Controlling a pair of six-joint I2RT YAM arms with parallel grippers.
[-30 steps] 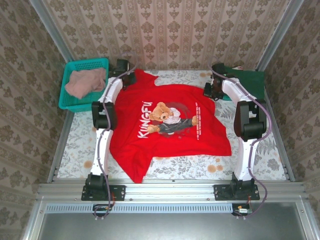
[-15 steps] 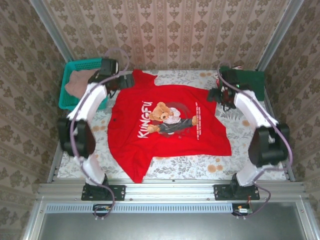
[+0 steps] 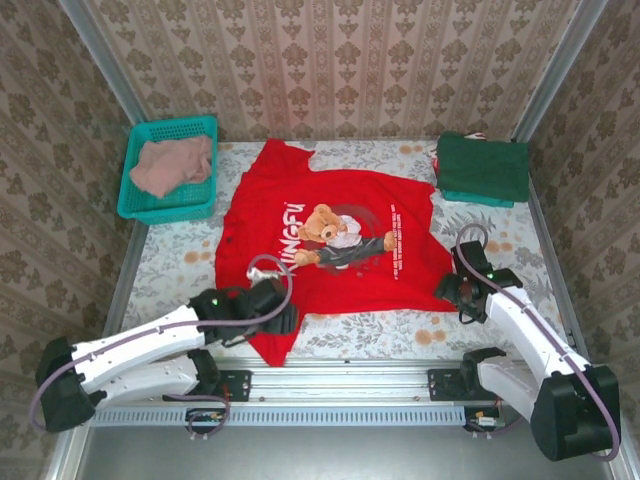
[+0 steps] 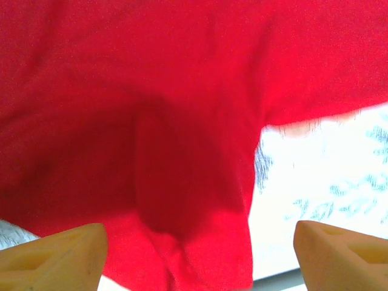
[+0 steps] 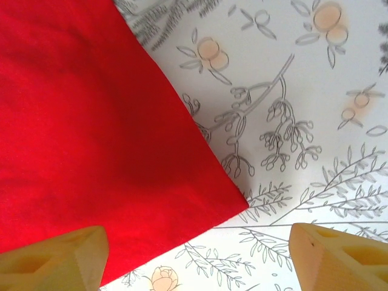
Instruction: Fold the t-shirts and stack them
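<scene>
Left end effector: open, jaws spread wide, empty. Set low over the near sleeve of the red tee. In the wrist view, sleeve cloth dead ahead and centred between the yellow fingers, with bare counter to the right.

Right end effector: likewise open and empty. Set at the near hem corner, which points into the gap from ahead-left.

Red tee: flat, print up, mid-counter. Long axis across the counter, collar left, hem right. Near edge along the arms' side, one end effector at each end of it, so neither arm favoured.

Probable next step: pinch sleeve and hem corner together, then carry the near edge away over the print.

Materials:
- Red tee: thin matte knit, limp, a soft ridge running down the sleeve.
- Counter: smooth floral-printed sheet; little purchase under the cloth likely.
- Green tees: folded, squared stack, far right.
- Pink tee: crumpled in a teal mesh basket, far left.
</scene>
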